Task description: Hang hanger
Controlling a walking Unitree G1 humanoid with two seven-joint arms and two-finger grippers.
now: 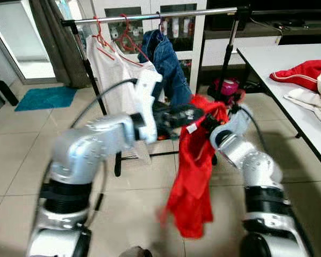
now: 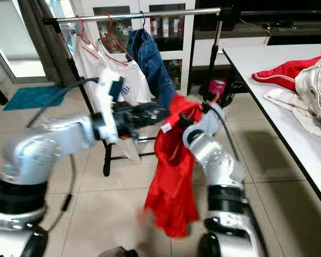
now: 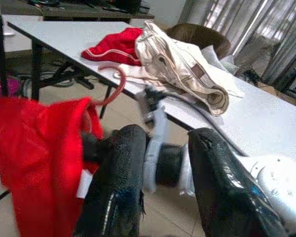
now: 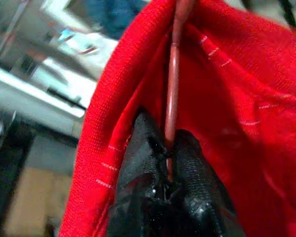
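Note:
A red garment (image 1: 192, 176) hangs on a thin red hanger (image 4: 173, 89) in front of me, below the silver rail (image 1: 160, 15) of the clothes rack. My right gripper (image 4: 168, 148) is shut on the hanger's rod inside the garment's collar. The hanger's hook (image 3: 119, 84) curves up above the cloth. My left gripper (image 1: 187, 115) reaches in from the left at the garment's top. Its fingers (image 3: 113, 182) stand open beside the cloth, with my right wrist showing beyond the gap.
White shirts (image 1: 114, 69) on red hangers and blue jeans (image 1: 165, 61) hang on the rail. A white table (image 1: 305, 96) at the right carries a red garment (image 1: 305, 72) and a cream one (image 2: 315, 80). A teal mat (image 1: 45, 97) lies on the far-left floor.

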